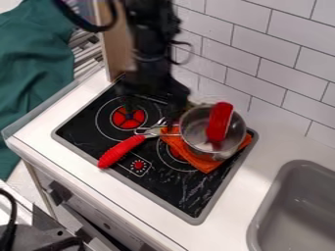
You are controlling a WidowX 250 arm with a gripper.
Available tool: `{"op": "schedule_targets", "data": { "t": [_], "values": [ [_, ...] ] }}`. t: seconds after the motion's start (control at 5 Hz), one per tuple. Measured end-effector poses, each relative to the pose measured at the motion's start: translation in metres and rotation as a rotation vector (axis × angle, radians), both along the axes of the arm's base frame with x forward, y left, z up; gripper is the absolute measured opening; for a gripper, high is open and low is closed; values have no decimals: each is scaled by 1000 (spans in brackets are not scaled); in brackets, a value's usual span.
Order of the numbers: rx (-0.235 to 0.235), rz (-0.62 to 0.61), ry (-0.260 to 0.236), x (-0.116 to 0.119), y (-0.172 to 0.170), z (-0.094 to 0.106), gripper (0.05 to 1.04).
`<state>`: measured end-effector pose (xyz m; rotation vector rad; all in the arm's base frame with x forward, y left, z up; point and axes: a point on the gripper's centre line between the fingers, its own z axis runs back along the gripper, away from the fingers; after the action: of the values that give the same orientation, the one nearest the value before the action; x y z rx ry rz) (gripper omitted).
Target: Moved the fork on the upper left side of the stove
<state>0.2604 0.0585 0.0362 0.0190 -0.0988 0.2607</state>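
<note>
The black gripper (154, 108) hangs from the top edge over the back left part of the stove (160, 190), blurred, its two fingers apart. Below it lies the fork (122, 150), slanting across the stovetop. The fork's red handle points to the stove's front left edge, and its metal head is up near the left side of the pot, just below the gripper. I see nothing held between the fingers.
A metal pot (194, 128) with a red object (219, 121) in it stands on an orange cloth (208, 164) at the stove's right. A tiled wall (275, 68) rises behind; a grey sink (298, 211) is at the lower right.
</note>
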Motion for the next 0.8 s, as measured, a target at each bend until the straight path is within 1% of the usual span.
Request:
{"op": "schedule_targets", "data": {
  "t": [0.2, 0.4, 0.6, 0.8],
  "values": [
    [-4, -41, -20, -6, 34, -4, 1008],
    [-18, -155, 19, -3, 42, -25, 1008],
    [-50, -210, 49, -12, 51, -43, 1008],
    [-56, -228, 46, -25, 58, -51, 1008]
  ]
}}
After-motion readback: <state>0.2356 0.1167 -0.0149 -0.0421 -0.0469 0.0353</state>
